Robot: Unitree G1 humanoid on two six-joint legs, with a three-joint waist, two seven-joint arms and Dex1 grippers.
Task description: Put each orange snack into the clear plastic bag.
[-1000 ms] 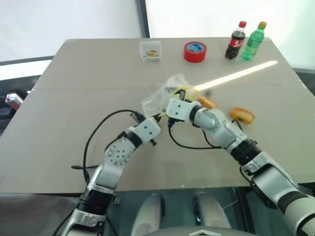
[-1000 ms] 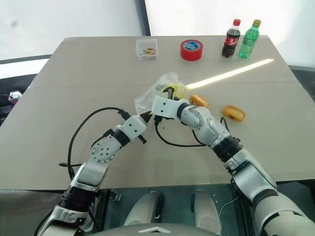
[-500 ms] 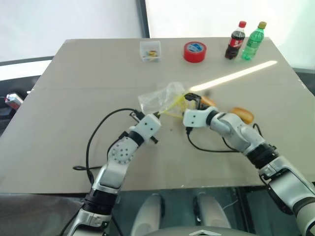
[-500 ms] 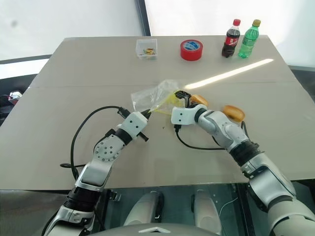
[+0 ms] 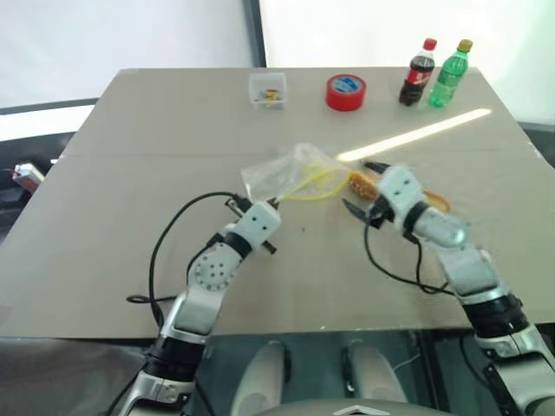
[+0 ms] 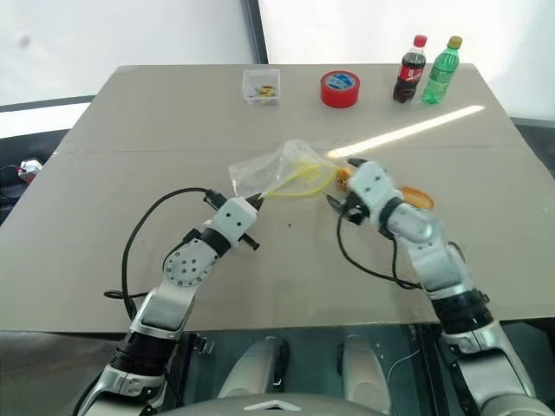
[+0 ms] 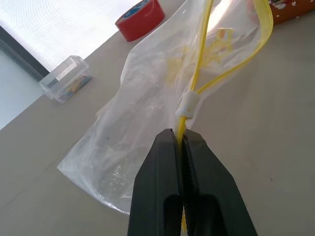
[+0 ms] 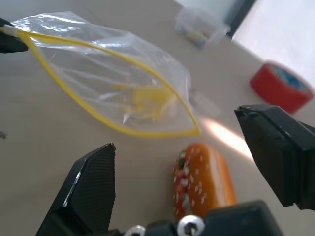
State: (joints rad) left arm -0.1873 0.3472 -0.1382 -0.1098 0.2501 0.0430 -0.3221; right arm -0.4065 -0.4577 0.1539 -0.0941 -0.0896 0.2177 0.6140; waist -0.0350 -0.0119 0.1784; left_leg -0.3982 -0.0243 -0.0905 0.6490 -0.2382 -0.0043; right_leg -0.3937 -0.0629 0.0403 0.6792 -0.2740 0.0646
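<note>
The left pincer (image 7: pixel 183 142) pinched the clear plastic bag (image 5: pixel 290 178); the right pincer (image 8: pixel 197 172) stood spread near an orange snack (image 8: pixel 204 179).

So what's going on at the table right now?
The left gripper is shut on the yellow zip edge of the clear plastic bag, holding its mouth open above the table. The right gripper is open and empty, pointed at the nearer orange snack, which lies on the table just outside the bag's mouth. The second orange snack lies partly hidden behind the right arm. Neither snack is in the bag yet.
</note>
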